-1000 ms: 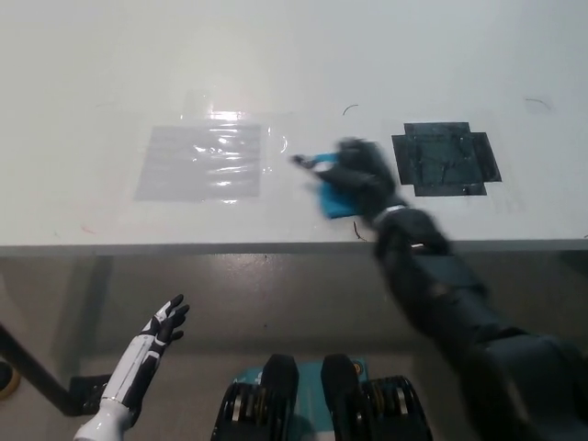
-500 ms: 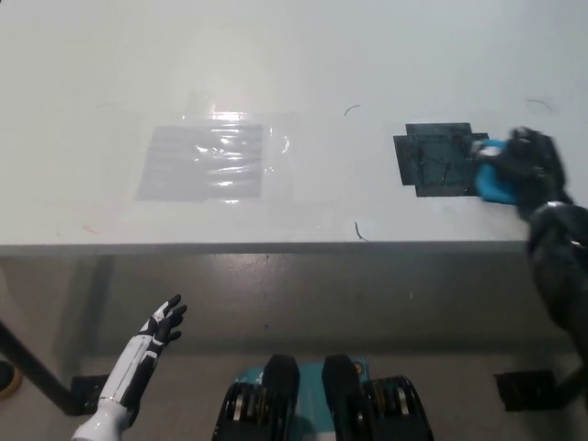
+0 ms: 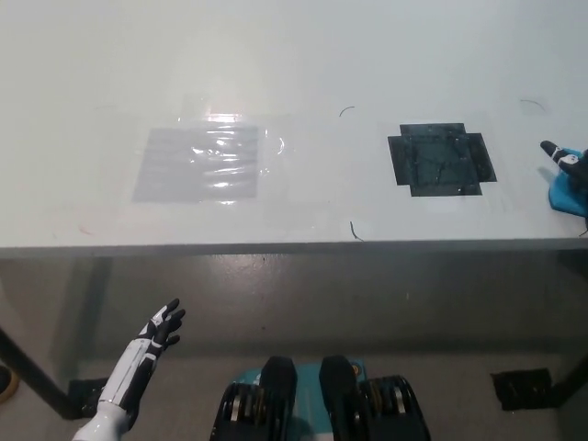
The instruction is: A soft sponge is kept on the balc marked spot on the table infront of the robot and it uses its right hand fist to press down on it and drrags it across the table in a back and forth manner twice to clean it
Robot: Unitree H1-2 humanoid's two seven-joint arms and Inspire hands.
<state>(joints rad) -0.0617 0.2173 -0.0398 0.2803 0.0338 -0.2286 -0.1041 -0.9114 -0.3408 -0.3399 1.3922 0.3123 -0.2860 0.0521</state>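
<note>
Head view: white table [image 3: 303, 55] seen from above. Blue sponge [image 3: 561, 195] found at far right picture edge, on tabletop, well right of black marked spot [image 3: 441, 160]. Right hand [image 3: 571, 165] only partly in frame, laid on sponge; whether fist is closed cannot be told. Black spot left uncovered. Clear plastic sheet [image 3: 204, 162] lying flat at table's left part. Left hand [image 3: 158, 327] held below table edge, lower left, fingers spread, nothing held.
</note>
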